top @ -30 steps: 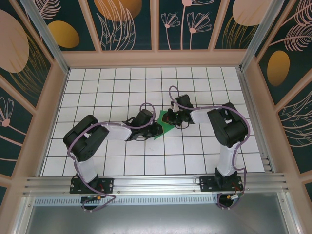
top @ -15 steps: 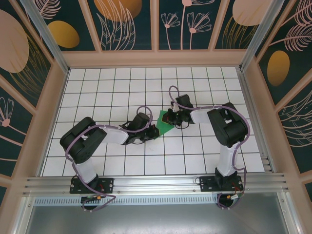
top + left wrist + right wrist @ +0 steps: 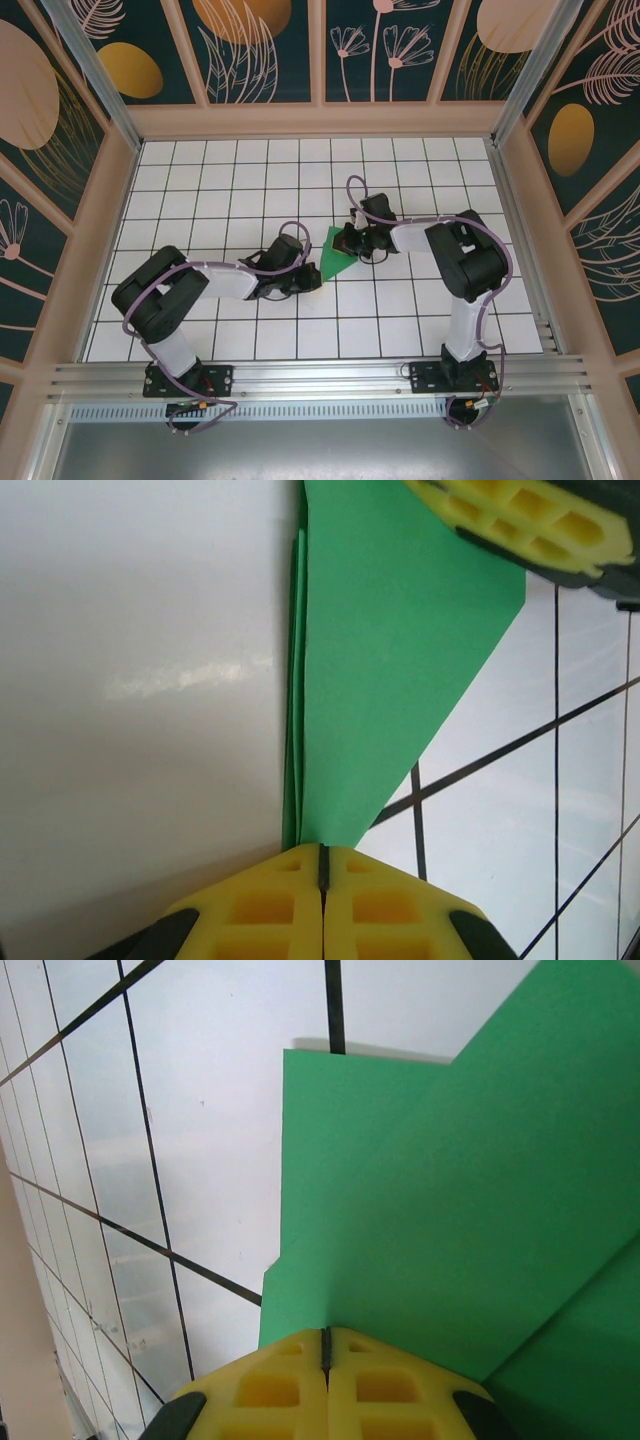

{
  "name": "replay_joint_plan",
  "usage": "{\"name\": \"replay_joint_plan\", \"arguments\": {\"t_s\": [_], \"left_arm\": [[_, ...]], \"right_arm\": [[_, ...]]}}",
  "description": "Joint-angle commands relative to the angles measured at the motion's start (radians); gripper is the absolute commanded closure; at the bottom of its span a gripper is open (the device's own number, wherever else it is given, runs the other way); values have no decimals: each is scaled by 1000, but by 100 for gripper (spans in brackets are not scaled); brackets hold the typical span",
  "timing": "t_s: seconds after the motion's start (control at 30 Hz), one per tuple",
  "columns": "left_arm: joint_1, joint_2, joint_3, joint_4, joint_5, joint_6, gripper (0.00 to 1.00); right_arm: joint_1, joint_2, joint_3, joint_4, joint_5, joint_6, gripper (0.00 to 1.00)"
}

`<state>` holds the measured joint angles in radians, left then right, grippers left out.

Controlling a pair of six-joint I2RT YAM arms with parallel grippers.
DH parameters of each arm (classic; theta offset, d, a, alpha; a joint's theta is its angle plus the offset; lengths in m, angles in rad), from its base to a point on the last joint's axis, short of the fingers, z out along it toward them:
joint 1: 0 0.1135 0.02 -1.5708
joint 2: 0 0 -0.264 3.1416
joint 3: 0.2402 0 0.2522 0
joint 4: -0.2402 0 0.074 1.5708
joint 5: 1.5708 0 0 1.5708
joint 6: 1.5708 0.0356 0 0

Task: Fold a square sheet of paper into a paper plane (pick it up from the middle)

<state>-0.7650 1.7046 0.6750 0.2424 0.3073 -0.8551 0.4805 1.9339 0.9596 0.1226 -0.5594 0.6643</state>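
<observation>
Green paper [image 3: 390, 650] pressed down from 2 sides.
I see left pincer [image 3: 323, 865] sliding along the fold to its tip, right pincer [image 3: 325, 1345] pressing on its wide end.

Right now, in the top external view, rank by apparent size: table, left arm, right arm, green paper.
1. table, largest by far
2. left arm and right arm: they look about alike, so no ranking between them
3. green paper, a small folded wedge, smallest

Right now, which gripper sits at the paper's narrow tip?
The left gripper: the green paper tapers to its fingertips; the right gripper is on the wide end.
</observation>
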Motion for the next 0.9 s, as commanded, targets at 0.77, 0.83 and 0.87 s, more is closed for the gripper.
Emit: {"name": "replay_joint_plan", "arguments": {"t_s": [0.77,0.83,0.87], "left_arm": [[-15,-20,8,76,-85,-71,98],[-14,-3,8,84,-87,-70,99],[-15,2,6,89,-90,-70,99]], "right_arm": [[-7,101,-11,-119,124,-12,95],[-7,96,-9,-120,122,-14,95],[-8,94,-10,-121,122,-14,95]]}}
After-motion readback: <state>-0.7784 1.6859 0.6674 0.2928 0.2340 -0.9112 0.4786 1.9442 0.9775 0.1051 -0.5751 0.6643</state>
